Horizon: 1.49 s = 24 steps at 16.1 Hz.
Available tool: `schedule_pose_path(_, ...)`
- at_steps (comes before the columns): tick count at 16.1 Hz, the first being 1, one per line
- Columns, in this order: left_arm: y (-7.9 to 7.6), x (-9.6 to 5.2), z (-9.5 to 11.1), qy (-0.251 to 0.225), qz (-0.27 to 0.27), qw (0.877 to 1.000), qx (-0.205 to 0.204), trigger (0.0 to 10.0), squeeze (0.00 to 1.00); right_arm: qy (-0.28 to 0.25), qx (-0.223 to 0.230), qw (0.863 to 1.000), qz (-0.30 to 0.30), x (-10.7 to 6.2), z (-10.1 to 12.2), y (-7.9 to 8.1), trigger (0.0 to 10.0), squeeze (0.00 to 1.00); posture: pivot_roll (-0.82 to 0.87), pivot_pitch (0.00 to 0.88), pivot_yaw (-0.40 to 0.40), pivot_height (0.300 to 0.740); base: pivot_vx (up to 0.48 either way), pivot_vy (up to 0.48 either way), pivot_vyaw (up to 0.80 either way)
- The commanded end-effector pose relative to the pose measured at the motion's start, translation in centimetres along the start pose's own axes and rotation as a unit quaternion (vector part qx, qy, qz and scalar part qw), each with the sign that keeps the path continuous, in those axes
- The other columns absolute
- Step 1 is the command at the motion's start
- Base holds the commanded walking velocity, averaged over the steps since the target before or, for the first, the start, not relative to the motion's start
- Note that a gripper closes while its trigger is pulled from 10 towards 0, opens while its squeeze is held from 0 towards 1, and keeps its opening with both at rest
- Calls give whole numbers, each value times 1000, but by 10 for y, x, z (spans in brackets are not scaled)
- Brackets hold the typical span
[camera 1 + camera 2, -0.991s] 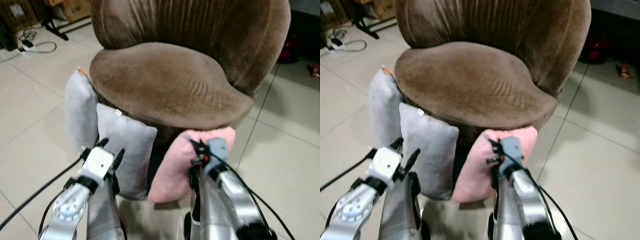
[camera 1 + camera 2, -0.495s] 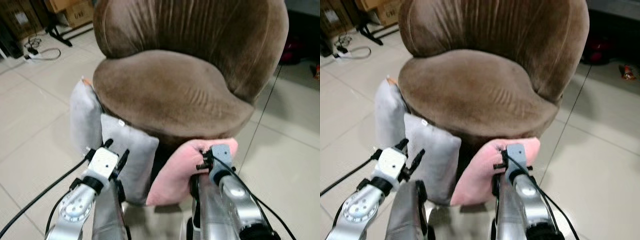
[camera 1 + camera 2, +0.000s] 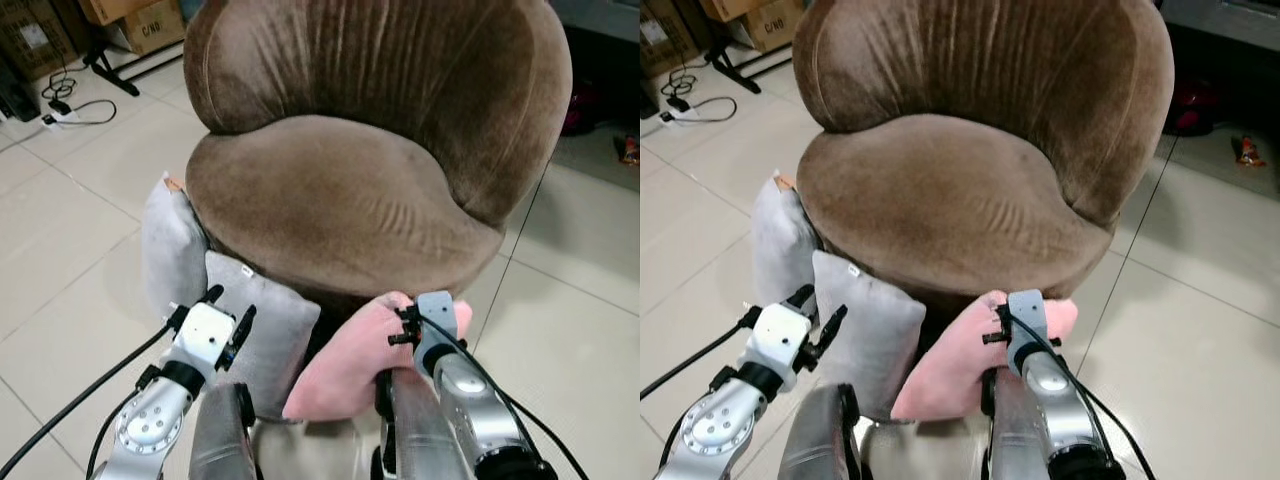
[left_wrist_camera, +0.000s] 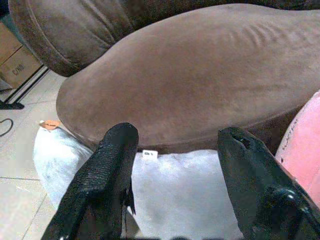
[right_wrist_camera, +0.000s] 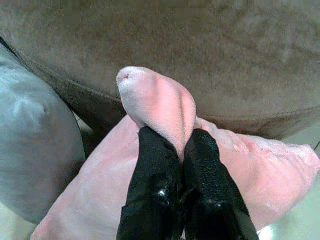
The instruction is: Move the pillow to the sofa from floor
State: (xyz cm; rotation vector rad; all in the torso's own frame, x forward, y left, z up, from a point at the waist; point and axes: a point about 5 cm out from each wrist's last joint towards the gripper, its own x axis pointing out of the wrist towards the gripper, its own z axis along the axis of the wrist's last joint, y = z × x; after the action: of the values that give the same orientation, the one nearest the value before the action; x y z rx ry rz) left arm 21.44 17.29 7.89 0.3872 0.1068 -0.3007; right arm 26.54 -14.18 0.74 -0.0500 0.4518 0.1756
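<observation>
A pink pillow (image 3: 345, 365) leans against the front of the brown velvet sofa chair (image 3: 350, 190), its lower end near the floor. My right gripper (image 5: 172, 150) is shut on a pinched fold at the pillow's top edge (image 5: 157, 100); its wrist (image 3: 435, 320) sits over that edge. Two grey pillows (image 3: 262, 325) (image 3: 172, 240) lean on the chair's front left. My left gripper (image 4: 175, 145) is open in front of the nearer grey pillow (image 4: 180, 195), holding nothing.
Pale tiled floor (image 3: 70, 260) surrounds the chair. Cardboard boxes (image 3: 150, 20), a black stand leg and a power strip with cables (image 3: 55, 112) lie at the far left. A dark cabinet and a small red object (image 3: 1195, 100) stand at the far right.
The camera has drawn back and up, so the chair sits lower in view. My right gripper has lifted the pink pillow's top edge, and the pillow now tilts more to the left.
</observation>
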Motion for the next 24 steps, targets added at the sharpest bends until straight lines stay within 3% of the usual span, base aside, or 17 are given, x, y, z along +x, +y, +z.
schedule_pose_path(1,-1,-2,1,1,4,1000,1,10000,0,-38,-9,999,2,0,16,0,10000,0,-23,109,-16,652,0,0,0)
schedule_pose_path(9,-6,1,3,-1,0,1000,-3,10000,0,-26,-8,1000,-11,-5,11,-6,10000,0,-38,99,-3,737,0,0,0)
schedule_pose_path(11,-7,2,3,-4,-8,1000,-3,10000,0,-25,-9,999,-18,-6,10,-9,10000,0,-41,90,2,740,0,0,0)
schedule_pose_path(13,-3,-3,7,-15,-38,999,-16,10000,0,-45,7,997,-60,-16,17,-26,10000,0,-46,54,11,740,0,0,0)
schedule_pose_path(16,21,-22,6,-16,-55,998,-37,10000,0,-114,31,989,-95,-44,47,-48,10000,0,-61,9,30,740,0,0,0)
schedule_pose_path(17,21,-22,6,-16,-55,998,-37,10000,0,-114,31,989,-95,-44,47,-48,10000,0,-61,9,30,740,0,0,0)
schedule_pose_path(18,44,-24,7,-18,-19,999,-45,10000,0,-152,38,982,-103,-56,67,-53,10000,0,-65,0,40,740,0,0,0)
schedule_pose_path(19,78,-23,9,-23,56,996,-59,10000,0,-202,43,972,-108,-70,93,-57,10000,0,-66,0,47,740,0,0,0)
schedule_pose_path(20,93,-22,12,-22,89,994,-58,10000,0,-221,47,968,-111,-76,104,-58,10000,0,-70,0,51,740,0,0,0)
schedule_pose_path(24,121,-4,46,-63,155,985,-48,10000,0,-266,64,958,-89,-85,137,-45,10000,0,-71,0,53,740,0,0,0)
